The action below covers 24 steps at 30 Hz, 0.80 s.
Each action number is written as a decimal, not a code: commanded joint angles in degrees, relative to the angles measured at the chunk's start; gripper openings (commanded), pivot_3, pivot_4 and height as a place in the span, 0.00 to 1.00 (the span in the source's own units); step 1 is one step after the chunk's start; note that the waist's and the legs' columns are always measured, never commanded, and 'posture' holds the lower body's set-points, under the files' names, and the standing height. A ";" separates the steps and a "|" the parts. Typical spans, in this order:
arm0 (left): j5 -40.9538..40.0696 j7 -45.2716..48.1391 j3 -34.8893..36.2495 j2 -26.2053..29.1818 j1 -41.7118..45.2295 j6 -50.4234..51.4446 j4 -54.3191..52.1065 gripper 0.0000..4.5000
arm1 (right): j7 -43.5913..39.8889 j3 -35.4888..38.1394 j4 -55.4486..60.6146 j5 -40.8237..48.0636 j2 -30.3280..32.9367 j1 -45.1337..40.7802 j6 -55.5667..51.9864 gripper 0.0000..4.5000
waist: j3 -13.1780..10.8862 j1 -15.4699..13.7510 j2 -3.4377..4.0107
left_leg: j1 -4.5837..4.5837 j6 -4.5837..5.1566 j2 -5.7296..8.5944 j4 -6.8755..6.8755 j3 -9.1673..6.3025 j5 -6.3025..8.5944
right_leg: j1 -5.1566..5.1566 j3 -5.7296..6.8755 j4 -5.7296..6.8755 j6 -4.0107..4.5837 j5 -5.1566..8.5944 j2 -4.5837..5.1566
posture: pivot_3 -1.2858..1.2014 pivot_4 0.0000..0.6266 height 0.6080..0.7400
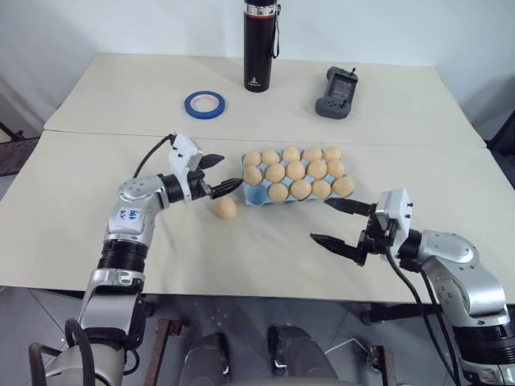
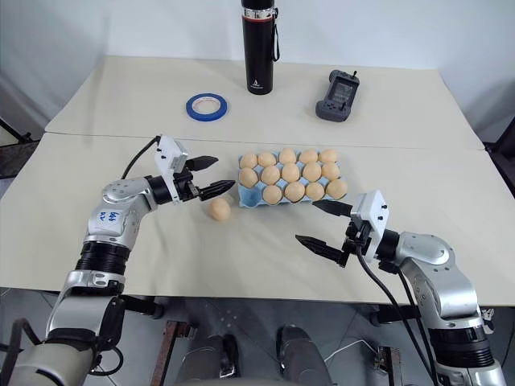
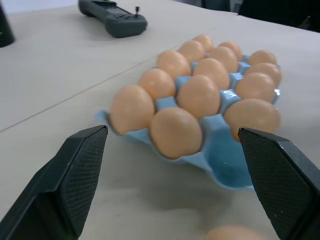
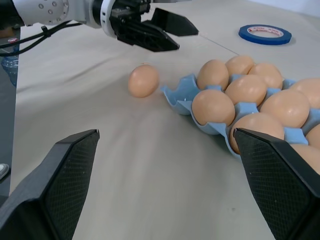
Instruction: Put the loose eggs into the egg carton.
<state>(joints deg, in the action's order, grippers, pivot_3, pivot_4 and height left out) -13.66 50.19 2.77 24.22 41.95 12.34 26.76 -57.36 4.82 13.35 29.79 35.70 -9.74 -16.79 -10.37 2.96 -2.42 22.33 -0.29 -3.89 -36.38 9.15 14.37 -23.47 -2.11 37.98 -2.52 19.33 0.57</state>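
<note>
The carton [image 1: 256,195] sits mid-table, light blue, nearly full of eggs [image 1: 296,170]. One cup, at the corner nearest the left gripper, is bare blue. Fourteen eggs can be counted in it from the head views. In the left wrist view the far rows blur together and a pale shape at the edge of the frame is cut off; it cannot be identified with certainty.

One loose egg [image 1: 225,207] lies on the table just beside the carton's empty corner, apart from it and not touching.

Left gripper [image 1: 219,174]: jaws spread wide, holding nothing, just beside the carton's empty corner. Its lower finger reaches almost to the carton's edge; whether it touches cannot be told. The loose egg lies just below it, untouched.

Right gripper [image 1: 339,223]: jaws spread wide, empty, near the carton's front right corner and clear of it.

Beyond the carton stand a tape ring [image 1: 204,103], a black bottle [image 1: 261,44] cut off at the top, and a grey handset [image 1: 336,92].
</note>
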 commanded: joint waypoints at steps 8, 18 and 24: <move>-4.83 1.92 2.96 6.83 -6.77 7.50 -17.82 0.99 | -0.93 1.59 1.36 1.08 1.24 0.16 -0.18 1.00 | 0.00 0.30 0.01 | -0.02 -0.02 0.00 0.09 0.04 0.01 | 0.00 -0.03 -0.03 -0.01 0.01 0.00 | 0.52 0.24 1.00; -4.16 -2.26 1.85 6.44 -12.87 8.90 -23.51 0.99 | -2.38 0.56 -0.95 0.28 1.03 -1.98 0.06 1.00 | 0.00 -0.10 0.01 | -0.05 0.15 0.08 0.08 -0.04 -0.06 | 0.06 0.01 -0.02 -0.01 -0.07 0.12 | 0.52 0.24 1.00; -1.91 -1.73 -2.53 3.26 -11.65 5.53 -18.92 0.99 | -2.69 0.38 -1.56 -0.02 1.04 -2.81 0.18 1.00 | 0.00 -0.21 0.01 | -0.04 0.16 0.08 0.13 -0.04 -0.06 | 0.04 0.00 -0.07 -0.01 -0.08 0.10 | 0.52 0.24 1.00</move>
<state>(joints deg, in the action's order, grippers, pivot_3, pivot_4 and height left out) -16.26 48.29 0.88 27.72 28.94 19.69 7.02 -59.57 4.76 11.05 29.49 36.27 -12.26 -17.42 -10.37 2.75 -2.42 22.29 -0.14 -3.81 -36.24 9.10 14.31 -23.43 -2.10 37.90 -2.54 19.25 0.66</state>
